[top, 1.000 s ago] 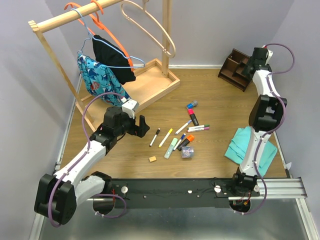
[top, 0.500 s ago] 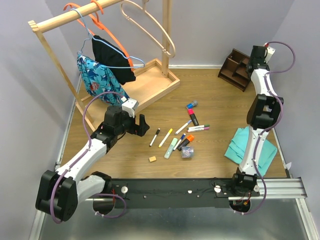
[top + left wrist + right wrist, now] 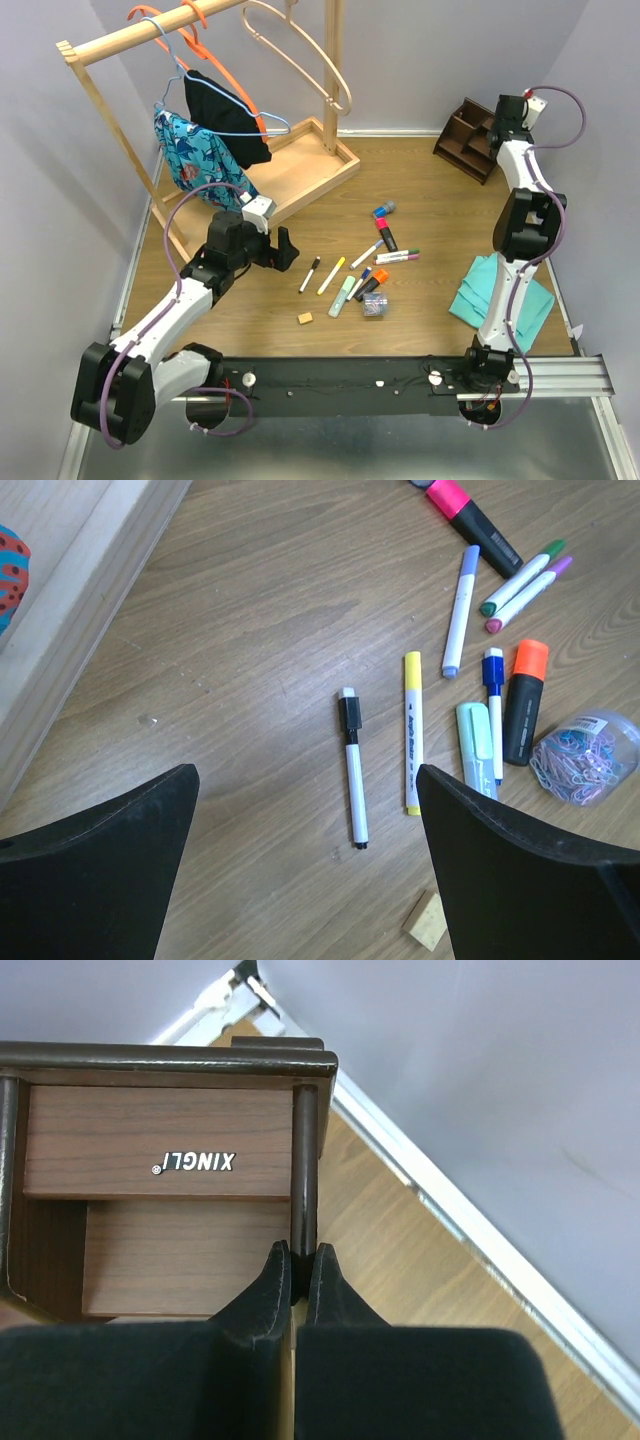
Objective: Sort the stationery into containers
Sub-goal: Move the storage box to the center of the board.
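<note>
Top view: right gripper [image 3: 508, 112] at the organizer [image 3: 466, 140], far corner; pens [image 3: 362, 268] mid-table, nearer the left gripper [image 3: 283, 250].
Left wrist: jaws wide; black-capped marker [image 3: 352, 768] just ahead betw. them, long axis crosswise to the closing line.
Right wrist: jaws pinched on organizer's thin wall [image 3: 305, 1150].

The surface [image 3: 250, 600] is light brown wood with wavy lines. The organizer [image 3: 160, 1160] is dark brown with white letters. The white pen [image 3: 352, 770] has a black cap. The yellow marker [image 3: 412, 730] is white with yellow ends. The black highlighter [image 3: 522, 715] has an orange cap. The pale green highlighter [image 3: 478, 745] is minty. The eraser [image 3: 427, 920] is tan. The clips [image 3: 580, 765] are pink, blue and purple. The cloth [image 3: 500, 290] is teal. The shirt [image 3: 195, 150] is blue with little spots.
</note>
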Robot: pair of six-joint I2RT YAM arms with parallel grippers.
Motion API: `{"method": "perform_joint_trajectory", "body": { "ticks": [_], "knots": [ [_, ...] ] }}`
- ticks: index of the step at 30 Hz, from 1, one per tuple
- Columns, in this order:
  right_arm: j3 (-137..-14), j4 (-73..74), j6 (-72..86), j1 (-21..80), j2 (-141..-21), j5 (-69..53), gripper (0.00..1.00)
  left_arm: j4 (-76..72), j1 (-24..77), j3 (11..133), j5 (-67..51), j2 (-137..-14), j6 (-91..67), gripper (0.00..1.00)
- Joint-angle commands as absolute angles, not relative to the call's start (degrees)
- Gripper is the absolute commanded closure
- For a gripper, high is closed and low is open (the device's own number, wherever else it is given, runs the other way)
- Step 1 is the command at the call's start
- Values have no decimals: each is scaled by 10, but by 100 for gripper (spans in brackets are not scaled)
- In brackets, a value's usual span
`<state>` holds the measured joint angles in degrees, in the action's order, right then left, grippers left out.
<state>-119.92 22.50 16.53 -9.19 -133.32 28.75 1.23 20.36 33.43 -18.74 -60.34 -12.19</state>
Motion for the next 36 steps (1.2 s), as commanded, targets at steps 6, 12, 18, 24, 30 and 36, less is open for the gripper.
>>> {"method": "perform_joint_trajectory", "body": {
  "ticks": [6, 12, 18, 24, 30, 36],
  "knots": [
    [-1190, 243, 178, -72, -1317, 300, 99, -7, 201, 323, -198, -571, -129, 1],
    [-1167, 250, 172, -65, -1300, 274, 99, -7, 198, 320, -199, -568, -131, 1],
    [-1072, 258, 158, -44, -1238, 234, 99, -11, 195, 321, -199, -564, -132, 1],
    [-950, 263, 149, -2, -1144, 222, 99, -18, 192, 316, -198, -550, -136, 1],
    [-852, 265, 97, 43, -1071, 178, 99, -8, 190, 308, -193, -527, -131, 1],
    [-739, 202, 7, 49, -1016, 163, 99, -1, 190, 303, -194, -515, -123, 1]
  ]
}}
